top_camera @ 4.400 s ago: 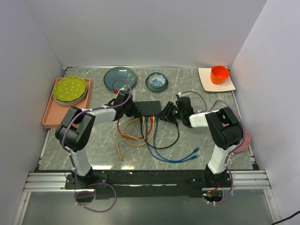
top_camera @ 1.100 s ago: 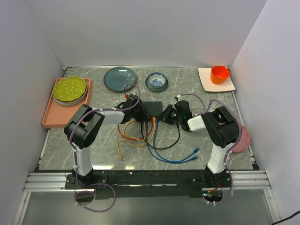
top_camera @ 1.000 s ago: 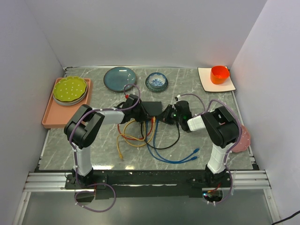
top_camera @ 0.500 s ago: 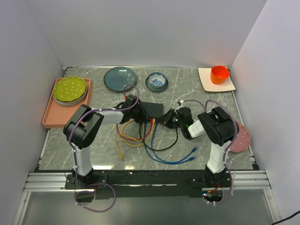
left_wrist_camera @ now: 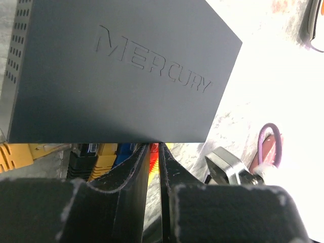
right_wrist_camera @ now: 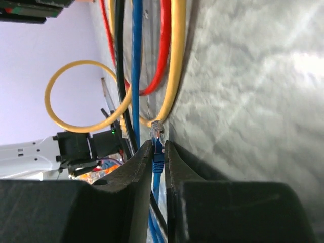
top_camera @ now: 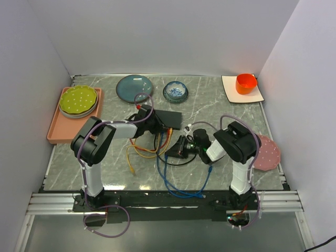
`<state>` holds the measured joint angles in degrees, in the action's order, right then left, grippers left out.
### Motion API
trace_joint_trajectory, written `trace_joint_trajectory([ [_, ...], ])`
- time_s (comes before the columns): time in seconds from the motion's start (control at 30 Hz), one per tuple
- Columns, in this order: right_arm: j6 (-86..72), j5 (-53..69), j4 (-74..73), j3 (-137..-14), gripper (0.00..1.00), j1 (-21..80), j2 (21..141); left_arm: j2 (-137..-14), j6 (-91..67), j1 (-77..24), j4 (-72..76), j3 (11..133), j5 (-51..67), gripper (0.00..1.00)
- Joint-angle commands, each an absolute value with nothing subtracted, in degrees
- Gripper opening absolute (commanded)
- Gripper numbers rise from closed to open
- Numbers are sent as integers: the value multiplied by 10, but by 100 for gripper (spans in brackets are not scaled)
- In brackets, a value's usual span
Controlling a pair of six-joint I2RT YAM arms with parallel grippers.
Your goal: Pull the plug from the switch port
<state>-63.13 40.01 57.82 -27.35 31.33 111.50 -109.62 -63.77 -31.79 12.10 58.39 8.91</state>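
Top external, going left to right: left gripper (top_camera: 153, 126) is sitting right at the near-left edge of the switch (top_camera: 170, 116), which is lying flat mid-table, near the blue bowl (top_camera: 175, 91). Left wrist cam is showing its fingers (left_wrist_camera: 129, 174) squeezed to a thin slit at the socket edge. Can't tell if anything's pinched in there. Yellow, black and blue connectors (left_wrist_camera: 104, 154) are sitting in the ports. Further right, right gripper (top_camera: 176, 150) is hanging low by the loose cables (top_camera: 140, 152), apart from the switch. Its fingers (right_wrist_camera: 135, 169) are clamping narrow on the blue plug (right_wrist_camera: 157, 139) — clear tip poking out free.
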Motion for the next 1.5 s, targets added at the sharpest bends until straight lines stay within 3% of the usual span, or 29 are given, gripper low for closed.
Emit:
trace_joint_trajectory([
  [0.0,-547,364,429,-278,0,308,1005,-1065,-642,-314,162,573,58,19],
  [0.13,-425,246,190,-351,0,308,891,-1008,-620,-314,158,549,21,26],
  [0.27,-331,95,27,-426,0,308,817,-933,-601,-315,151,523,2,44],
  [0.37,-295,34,-50,-475,0,307,789,-891,-598,-315,144,500,-31,53],
  [0.67,-233,-188,-171,-579,0,287,745,-829,-608,-315,121,453,-62,57],
  [0.93,-286,-284,-162,-564,0,137,684,-802,-636,-323,109,416,-88,57],
  [1.13,-379,-354,-184,-550,0,91,728,-797,-644,-325,89,409,-91,58],
  [1.17,-383,-350,-178,-545,4,77,742,-796,-643,-325,86,410,-91,58],
  [1.2,-376,-322,-172,-545,22,71,748,-795,-642,-325,84,409,-92,58],
  [1.23,-371,-316,-174,-548,54,67,755,-790,-639,-325,82,407,-92,59],
  [1.27,-365,-312,-177,-552,65,66,761,-787,-637,-325,83,406,-93,60],
  [1.33,-361,-299,-168,-548,74,66,758,-779,-637,-326,83,400,-96,65],
  [1.47,-352,-253,-146,-534,76,75,736,-779,-639,-326,88,395,-95,69],
])
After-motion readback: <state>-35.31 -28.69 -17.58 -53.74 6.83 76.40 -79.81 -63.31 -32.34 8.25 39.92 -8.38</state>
